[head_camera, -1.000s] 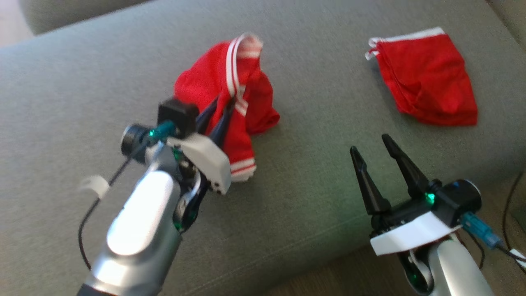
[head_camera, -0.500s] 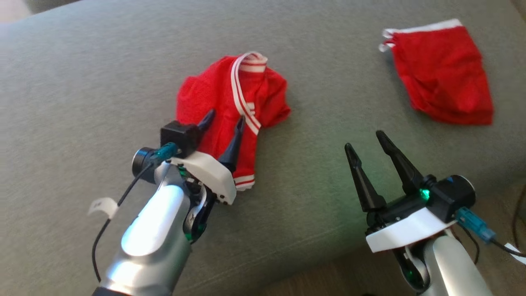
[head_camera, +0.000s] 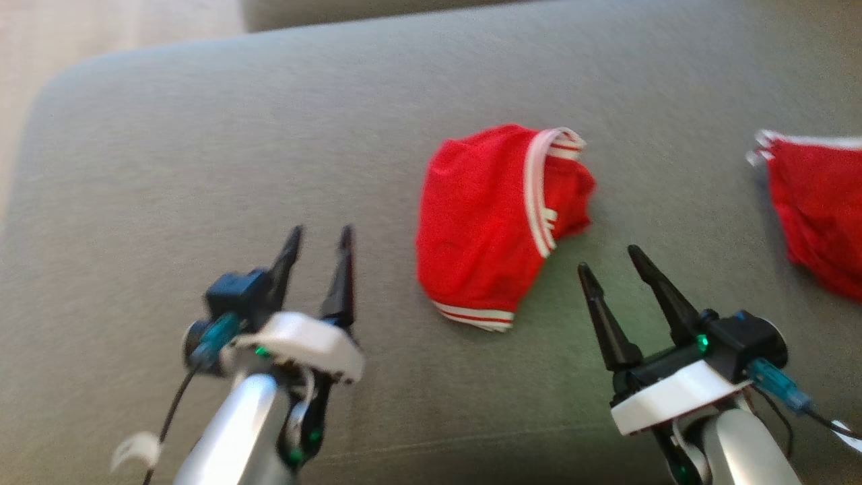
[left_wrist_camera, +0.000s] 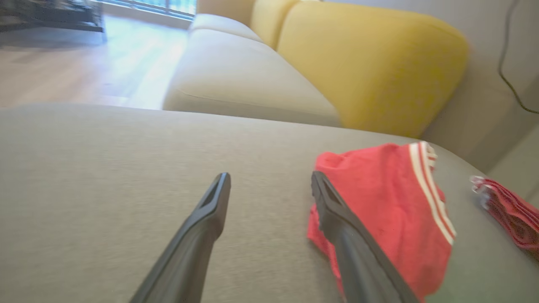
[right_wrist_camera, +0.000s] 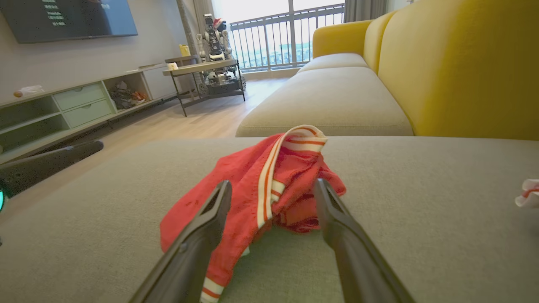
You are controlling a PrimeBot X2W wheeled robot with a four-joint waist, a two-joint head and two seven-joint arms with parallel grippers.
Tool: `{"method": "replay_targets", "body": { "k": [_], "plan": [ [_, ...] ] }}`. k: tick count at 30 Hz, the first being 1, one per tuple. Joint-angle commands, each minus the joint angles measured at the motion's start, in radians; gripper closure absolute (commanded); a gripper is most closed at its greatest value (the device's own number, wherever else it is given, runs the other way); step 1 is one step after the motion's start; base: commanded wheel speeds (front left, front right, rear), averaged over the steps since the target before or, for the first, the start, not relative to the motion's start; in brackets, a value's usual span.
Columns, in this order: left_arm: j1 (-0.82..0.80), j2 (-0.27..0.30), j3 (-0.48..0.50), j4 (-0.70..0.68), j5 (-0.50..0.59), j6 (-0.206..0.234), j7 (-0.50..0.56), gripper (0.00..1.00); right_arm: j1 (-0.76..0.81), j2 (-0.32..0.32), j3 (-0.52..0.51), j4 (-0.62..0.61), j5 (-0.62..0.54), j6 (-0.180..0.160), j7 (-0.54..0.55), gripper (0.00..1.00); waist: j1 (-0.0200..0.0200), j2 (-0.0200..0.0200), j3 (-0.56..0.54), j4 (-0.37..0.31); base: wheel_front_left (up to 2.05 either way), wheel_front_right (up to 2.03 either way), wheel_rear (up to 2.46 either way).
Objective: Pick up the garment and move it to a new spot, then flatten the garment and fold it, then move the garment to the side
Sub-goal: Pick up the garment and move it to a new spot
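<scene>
Garment [head_camera: 485, 229], red with white stripes, lay crumpled on the grey cushion [head_camera: 202, 168] between the grippers, touching neither. Left gripper [head_camera: 322, 232] and right gripper [head_camera: 608, 259] both had jaws apart, holding nothing. Another red cloth [head_camera: 815, 202] lay further right.

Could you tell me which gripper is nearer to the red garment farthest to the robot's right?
Right. The right gripper hovers left of the far-right garment, nearer the robot; the left gripper is farther left, beyond the crumpled striped garment.

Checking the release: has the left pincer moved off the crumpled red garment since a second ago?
Yes. The left pincer, open, now sits left of the crumpled red garment, apart from it; a second ago it gripped that cloth.
</scene>
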Motion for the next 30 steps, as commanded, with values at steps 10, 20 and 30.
{"method": "replay_targets", "body": {
  "k": [10, 20, 30],
  "plan": [
    [0.220, 0.057, 0.184, -0.338, 0.093, 0.066, -0.020, 0.00, 0.079, 0.002, -0.100, -0.063, -0.011, 0.000, -0.009, 0.00, 0.0001, 0.0000, -0.140, 0.168, 0.00, 0.00, 0.00],
    [0.460, 0.020, 0.265, -0.486, 0.266, -0.012, -0.021, 0.00, 0.206, 0.002, -0.153, -0.115, -0.003, 0.000, -0.009, 0.00, 0.0001, 0.0000, -0.204, 0.155, 0.00, 0.00, 0.00],
    [0.494, -0.005, 0.285, -0.477, 0.340, -0.033, -0.021, 0.00, 0.225, 0.002, -0.162, -0.107, -0.011, 0.000, -0.009, 0.00, 0.0001, 0.0000, -0.213, 0.129, 0.00, 0.00, 0.00]
  ]
}}
